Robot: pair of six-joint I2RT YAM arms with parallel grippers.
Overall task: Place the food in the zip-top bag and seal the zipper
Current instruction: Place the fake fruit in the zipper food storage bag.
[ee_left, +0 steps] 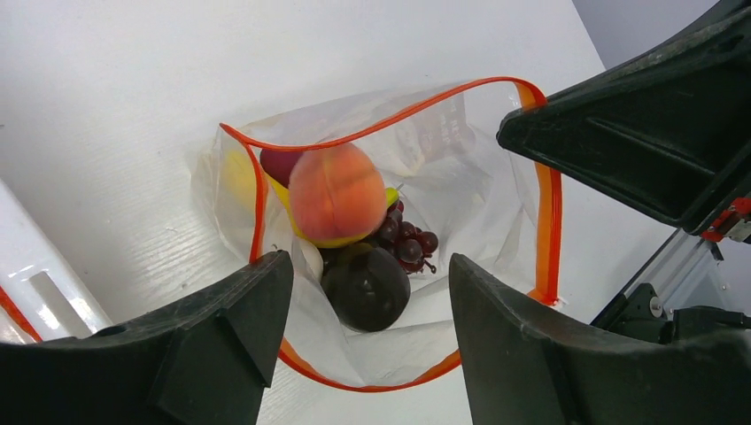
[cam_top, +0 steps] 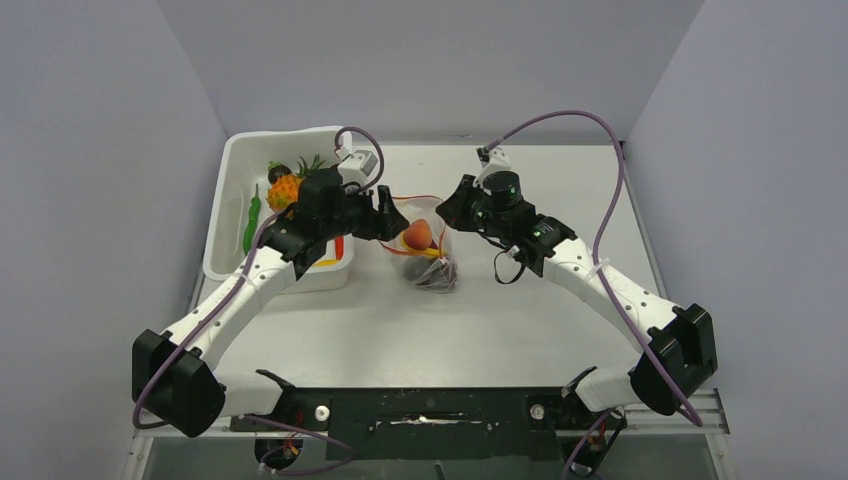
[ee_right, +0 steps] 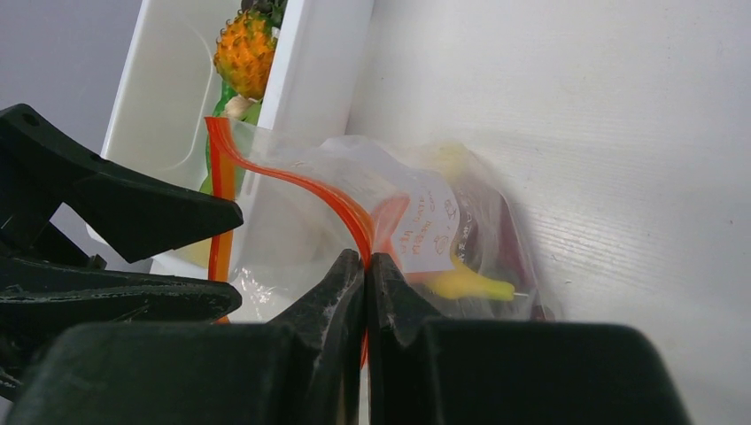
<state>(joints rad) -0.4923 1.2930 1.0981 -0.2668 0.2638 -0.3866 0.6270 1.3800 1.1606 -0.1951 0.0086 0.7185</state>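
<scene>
The clear zip-top bag lies on the table with its mouth held wide, the red-orange zipper curving round the opening. Inside it are a red-orange round fruit, dark purple grapes, a dark round fruit and a yellow banana. My left gripper hangs open over the mouth with nothing between its fingers. My right gripper is shut on the zipper at the far rim. A pineapple and a long green pod lie in the tub.
The white rectangular tub stands left of the bag, close behind my left arm. Grey walls close off the table at the back and on both sides. Purple cables loop above both wrists.
</scene>
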